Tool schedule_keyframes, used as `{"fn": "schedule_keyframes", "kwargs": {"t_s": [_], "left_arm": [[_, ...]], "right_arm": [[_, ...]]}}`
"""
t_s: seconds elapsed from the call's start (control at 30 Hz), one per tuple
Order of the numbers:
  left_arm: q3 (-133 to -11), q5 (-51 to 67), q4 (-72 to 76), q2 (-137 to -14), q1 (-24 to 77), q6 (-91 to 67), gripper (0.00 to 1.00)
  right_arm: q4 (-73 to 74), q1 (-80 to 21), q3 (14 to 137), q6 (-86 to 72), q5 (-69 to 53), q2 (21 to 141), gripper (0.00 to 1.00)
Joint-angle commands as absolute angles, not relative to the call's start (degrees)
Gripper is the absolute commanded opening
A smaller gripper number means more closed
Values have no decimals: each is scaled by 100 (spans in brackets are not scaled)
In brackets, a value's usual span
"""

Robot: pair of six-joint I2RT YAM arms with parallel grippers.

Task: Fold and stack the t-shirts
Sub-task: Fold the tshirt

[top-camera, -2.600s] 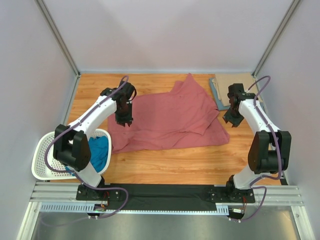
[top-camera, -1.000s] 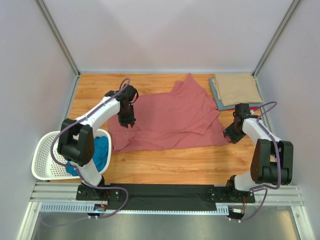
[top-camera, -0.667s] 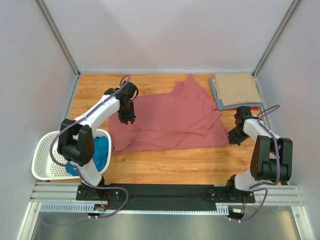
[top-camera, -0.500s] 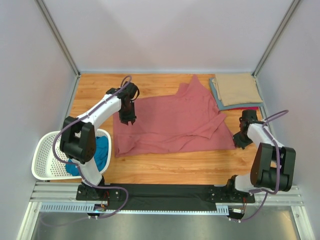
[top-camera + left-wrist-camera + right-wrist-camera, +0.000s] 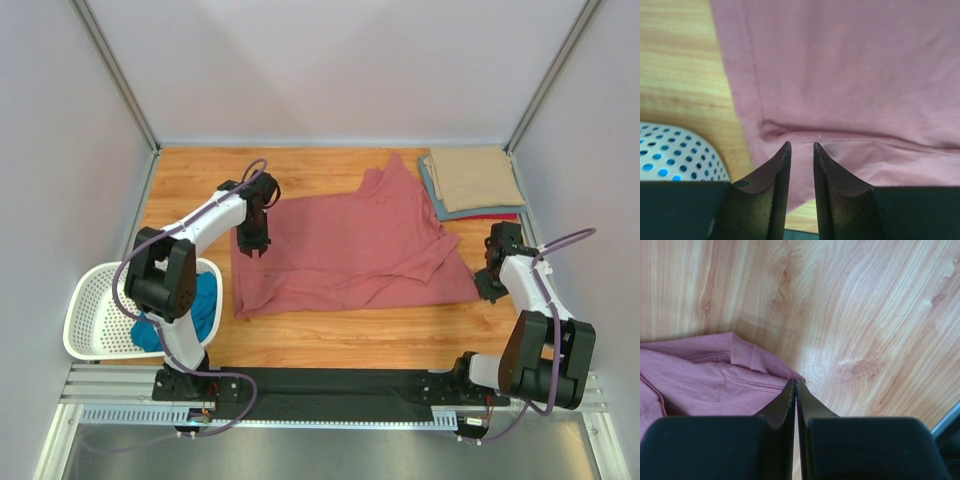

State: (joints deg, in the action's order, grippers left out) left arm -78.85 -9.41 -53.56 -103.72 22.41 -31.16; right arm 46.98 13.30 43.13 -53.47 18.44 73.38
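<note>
A large rose-red t-shirt (image 5: 350,250) lies spread across the middle of the wooden table. My left gripper (image 5: 250,243) hovers above its left part. In the left wrist view the jaws (image 5: 800,145) stand narrowly apart, with the shirt (image 5: 840,75) puckered below their tips. My right gripper (image 5: 483,288) is at the shirt's lower right corner. The right wrist view shows it (image 5: 796,381) shut on the tip of the cloth (image 5: 700,375). A folded tan t-shirt (image 5: 472,178) tops a stack at the back right, over a grey-blue t-shirt (image 5: 440,205) and a red t-shirt (image 5: 500,214).
A white perforated basket (image 5: 85,310) stands at the near left and holds a teal blue t-shirt (image 5: 200,305); its rim shows in the left wrist view (image 5: 670,150). White walls enclose the table on three sides.
My right gripper has moved right and nearer, drawing the shirt's lower right corner out. The shirt has flattened and shifted right. The left gripper has barely moved.
</note>
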Motion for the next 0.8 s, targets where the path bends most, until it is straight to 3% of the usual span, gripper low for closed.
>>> {"fn": "schedule_keyframes", "kwargs": {"t_s": [0.0, 0.23, 0.53, 0.77], "left_arm": [[-7603, -1318, -5493, -9898, 2250, -2998, 31], [-7049, -1249, -5432, -9580, 2241, -2479, 30], [-7365, -678, -5354, -9975, 2232, -1241, 41], [-7524, -545, -5370, -10318, 2145, -791, 43]], "right_arm": [[4729, 1371, 4264, -5564, 2180, 7242, 0], [4544, 1415, 4096, -5423, 2250, 7234, 0], [4360, 1468, 3982, -5256, 2128, 7049, 0], [4254, 1477, 3964, -5221, 1916, 7040, 0]]}}
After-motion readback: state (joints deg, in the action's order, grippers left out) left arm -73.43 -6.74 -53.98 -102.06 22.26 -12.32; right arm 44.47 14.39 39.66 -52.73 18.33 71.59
